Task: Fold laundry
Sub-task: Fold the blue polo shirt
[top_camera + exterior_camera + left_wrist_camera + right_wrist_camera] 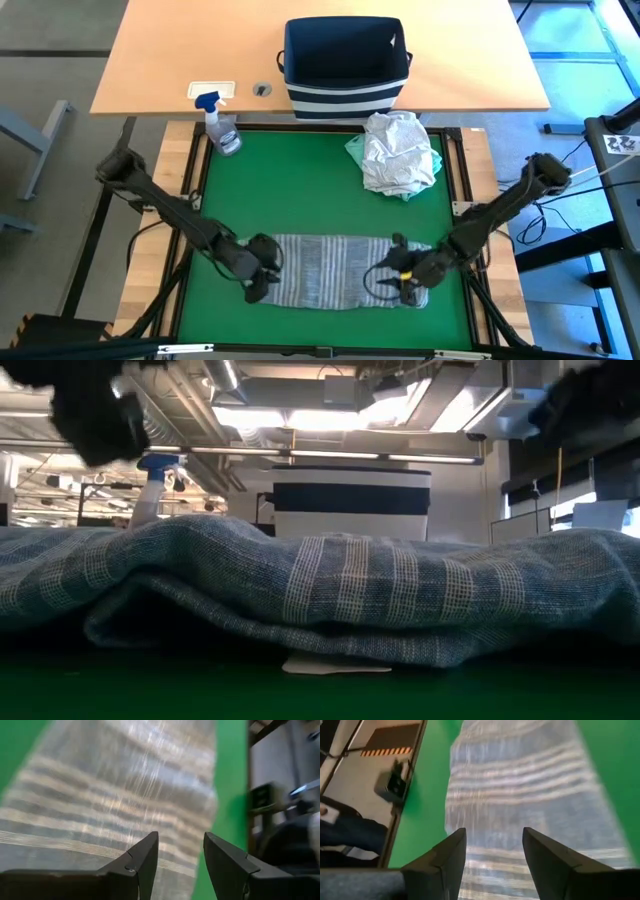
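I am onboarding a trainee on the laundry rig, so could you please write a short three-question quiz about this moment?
1. True or false: the striped shirt lies spread flat along the near edge of the green mat.
2. Multiple choice: where is the crumpled white garment? A) in the basket B) on the mat's far right, in front of the basket C) under the left arm.
3. Fill in: the left end effector and the right end effector sit at opposite ____ of the striped shirt, each with open jaws.

Key: 1 true; 2 B; 3 ends.
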